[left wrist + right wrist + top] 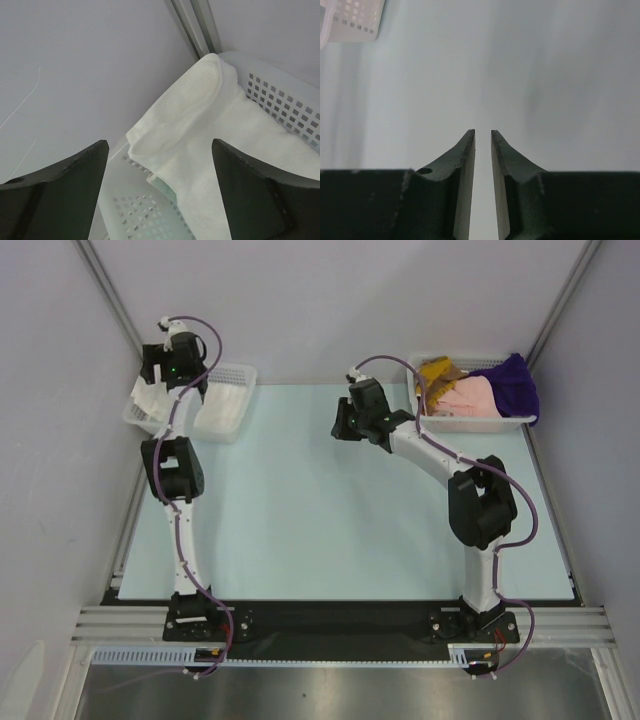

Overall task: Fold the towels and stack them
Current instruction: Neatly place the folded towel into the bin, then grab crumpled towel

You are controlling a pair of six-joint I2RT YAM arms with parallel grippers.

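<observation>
Seen from above, two black and white robot arms stand at the near edge of a pale blue-green surface [300,520] enclosed by grey walls. The left arm reaches to the far left corner, over a white mesh basket [228,405]. The left gripper [159,145] is spread wide and holds nothing. Its two dark fingers [60,195] sit well apart, on either side of a folded white towel [200,130] below them. That towel lies inside the basket, with one folded end draped over the rim next to the wall.

The right arm bends toward the middle of the surface. The right gripper [482,132] is almost closed, with only a thin slit between its fingers and nothing in it. It hangs over bare surface.

At the far right corner a second white basket [470,422] holds a loose heap of towels: a mustard towel [436,370] at the back left, a pink towel [470,395] in the middle, and a purple towel [512,385] spilling over the right end
</observation>
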